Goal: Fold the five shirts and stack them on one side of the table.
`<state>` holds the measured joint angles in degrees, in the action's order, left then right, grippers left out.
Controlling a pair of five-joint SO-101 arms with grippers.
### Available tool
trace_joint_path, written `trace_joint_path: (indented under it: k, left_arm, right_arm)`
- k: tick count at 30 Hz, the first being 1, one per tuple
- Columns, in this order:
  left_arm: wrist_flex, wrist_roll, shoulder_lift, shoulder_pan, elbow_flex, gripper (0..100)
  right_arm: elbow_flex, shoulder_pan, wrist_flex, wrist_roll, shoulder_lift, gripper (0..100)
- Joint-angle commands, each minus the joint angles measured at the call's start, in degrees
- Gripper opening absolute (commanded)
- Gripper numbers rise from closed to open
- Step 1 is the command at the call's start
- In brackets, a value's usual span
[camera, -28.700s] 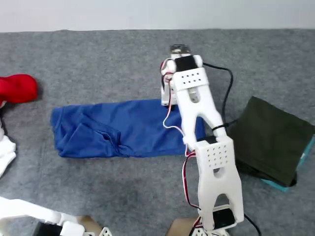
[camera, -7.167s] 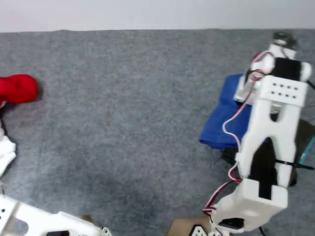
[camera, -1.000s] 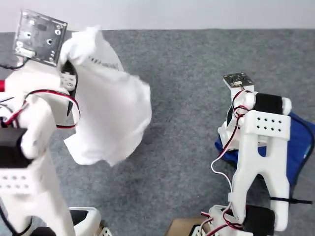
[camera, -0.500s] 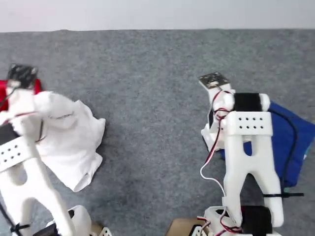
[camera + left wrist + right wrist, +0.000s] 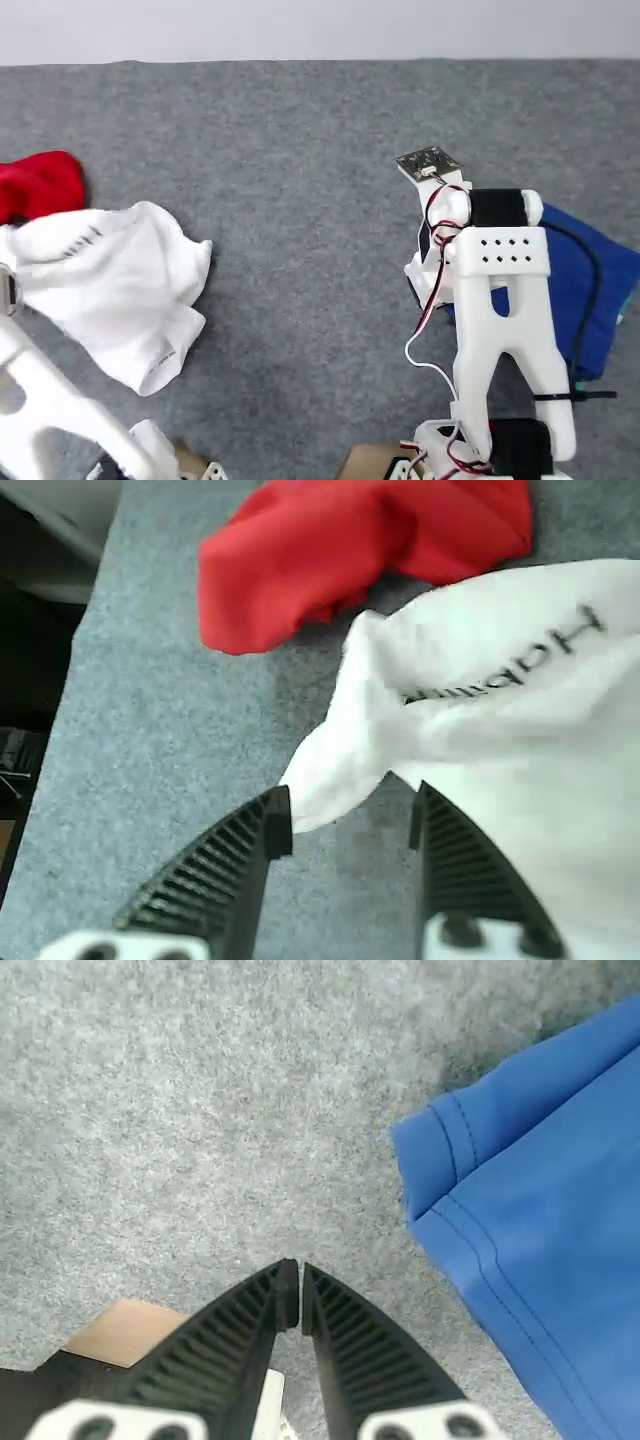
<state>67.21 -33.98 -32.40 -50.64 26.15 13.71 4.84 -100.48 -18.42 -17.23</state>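
- on the left part of the bench [image 5: 300,130], seen from above, what lies there?
- a white shirt [image 5: 110,285], crumpled in a heap. a red shirt [image 5: 40,185] touches its far edge, at the left border of the bench. the left arm [image 5: 35,400] is just beside the white heap.
- and on the right part?
- a blue shirt [image 5: 590,280] lies flat near the right border. it is partly covered by the right arm [image 5: 500,300], which stands over it.
- now the left wrist view. how is the gripper?
- the left gripper [image 5: 345,815] has its fingers wide apart. a corner of the white shirt [image 5: 500,710] comes in between the two tips, but they do not press it, so it holds nothing. the red shirt [image 5: 370,540] is bunched farther off and touches the white one.
- and the right wrist view?
- the right gripper [image 5: 300,1295] has its fingers closed together, tip against tip, with nothing between them. it is over bare grey bench [image 5: 180,1110]. the stitched corner of the blue shirt [image 5: 540,1190] is near, but apart from the fingers. a brown piece [image 5: 115,1330] shows beside one finger. what it is, i cannot tell.
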Motion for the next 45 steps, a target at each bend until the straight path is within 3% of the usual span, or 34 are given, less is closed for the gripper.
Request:
trace_joint_path:
  k: [1,4,7,14,18,20,23,26,32,45]
  left_arm:
    - [10.3,-0.4,-4.0,5.5,-5.9,20]
    - [15.7,-0.3,-4.0,13.0,-5.1,20]
    - [14.2,-0.3,-1.5,17.1,0.0,20]
    - [3.1,-0.5,10.9,17.7,8.7,20]
    - [1.1,-0.5,20.2,17.9,8.3,19]
    - [1.5,-0.5,23.7,18.0,6.2,15]
    - [4.2,-0.5,24.7,18.3,1.2,2]
    - [10.3,-0.4,23.0,20.9,-4.7,0]
    - [20.5,0.5,14.7,30.5,-14.6,0]
    - [26.8,23.3,-1.7,59.9,-29.1,0]
  right_arm:
    - [-0.2,0.6,-2.4,0.2,-2.0,1.1]
    - [-0.2,0.6,-2.3,0.2,-2.0,1.1]
    - [-0.2,0.6,-2.3,0.2,-2.0,1.1]
    - [-0.2,0.6,-2.4,0.2,-2.0,1.1]
    - [-0.2,0.6,-2.4,0.2,-2.0,1.1]
    - [-0.2,0.6,-2.4,0.2,-2.0,1.1]
    - [-0.2,0.6,-2.4,0.2,-2.0,1.0]
    - [-0.2,0.6,-2.4,0.2,-2.0,0.9]
    - [-0.2,0.7,-2.4,0.2,-2.2,0.9]
    - [-0.2,0.7,-2.4,0.2,-2.6,0.9]
